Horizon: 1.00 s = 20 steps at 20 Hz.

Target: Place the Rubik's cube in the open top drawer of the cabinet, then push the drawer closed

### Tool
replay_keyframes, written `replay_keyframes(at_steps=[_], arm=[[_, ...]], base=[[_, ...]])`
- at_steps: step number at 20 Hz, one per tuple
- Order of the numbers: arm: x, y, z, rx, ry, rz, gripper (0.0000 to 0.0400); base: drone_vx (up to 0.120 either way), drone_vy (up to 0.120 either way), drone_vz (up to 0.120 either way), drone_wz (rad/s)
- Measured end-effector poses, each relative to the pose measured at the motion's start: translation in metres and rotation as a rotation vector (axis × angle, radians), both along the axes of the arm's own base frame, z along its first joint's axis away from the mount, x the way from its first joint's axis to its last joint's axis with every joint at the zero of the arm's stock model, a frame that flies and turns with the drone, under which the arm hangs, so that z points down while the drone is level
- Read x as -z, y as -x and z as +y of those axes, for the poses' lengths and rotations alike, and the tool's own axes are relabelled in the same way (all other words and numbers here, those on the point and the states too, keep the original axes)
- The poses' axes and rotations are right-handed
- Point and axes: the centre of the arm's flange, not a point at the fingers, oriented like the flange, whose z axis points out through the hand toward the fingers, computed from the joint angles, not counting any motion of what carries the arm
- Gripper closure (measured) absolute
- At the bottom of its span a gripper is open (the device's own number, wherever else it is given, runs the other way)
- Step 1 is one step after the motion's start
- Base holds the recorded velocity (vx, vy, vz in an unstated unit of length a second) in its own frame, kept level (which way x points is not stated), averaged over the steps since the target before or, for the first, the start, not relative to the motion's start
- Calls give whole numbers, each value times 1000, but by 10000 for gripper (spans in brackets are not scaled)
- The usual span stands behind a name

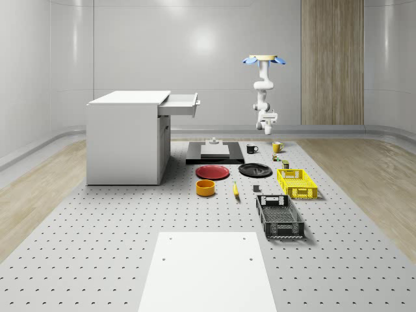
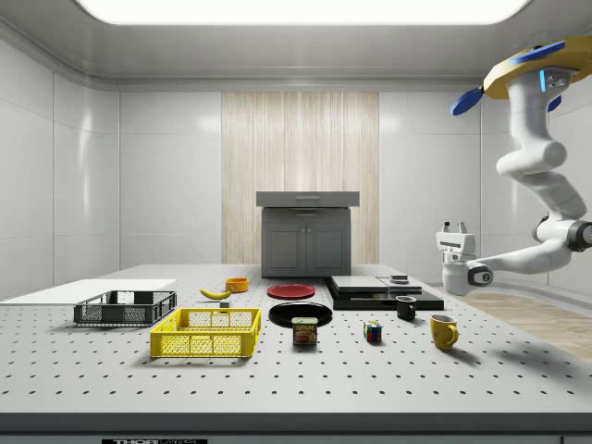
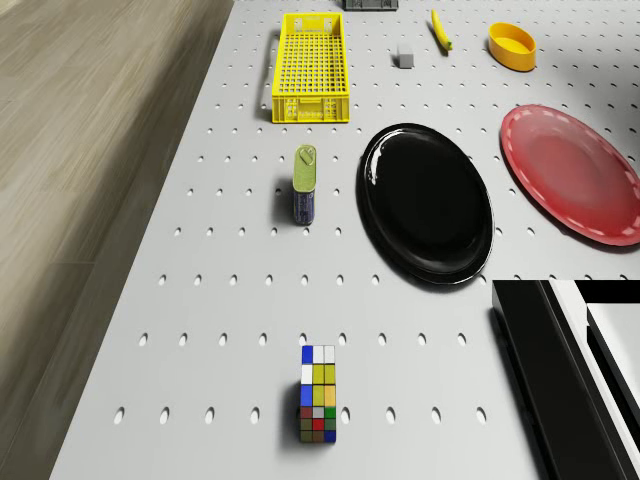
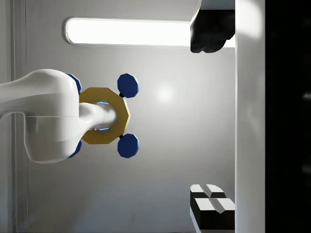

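Nothing's done yet: your cube [image 3: 318, 395] sits on the table [image 1: 97, 221] between the can and the mugs, the drawer [image 1: 181, 104] open, the drone [image 1: 263, 60] hovering above, its empty gripper [image 2: 454, 228] pointing up, fingers nearly together.

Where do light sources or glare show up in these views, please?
Side view: a bright ceiling panel along the top. Wrist view: a lit strip behind the drone. Whole-scene view: soft glare on the back wall. Drone view: highlights on the black plate.
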Motion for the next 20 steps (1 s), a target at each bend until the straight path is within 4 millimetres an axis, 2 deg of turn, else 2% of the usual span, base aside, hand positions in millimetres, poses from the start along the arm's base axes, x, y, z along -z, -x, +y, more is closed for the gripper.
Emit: replay_keyframes(at_steps=[13, 20], arm=[[0, 1, 7, 2, 70, -10, 0], [3, 1, 24, 6, 246, -15, 0]], base=[[120, 0, 0, 0], [120, 0, 0, 0]])
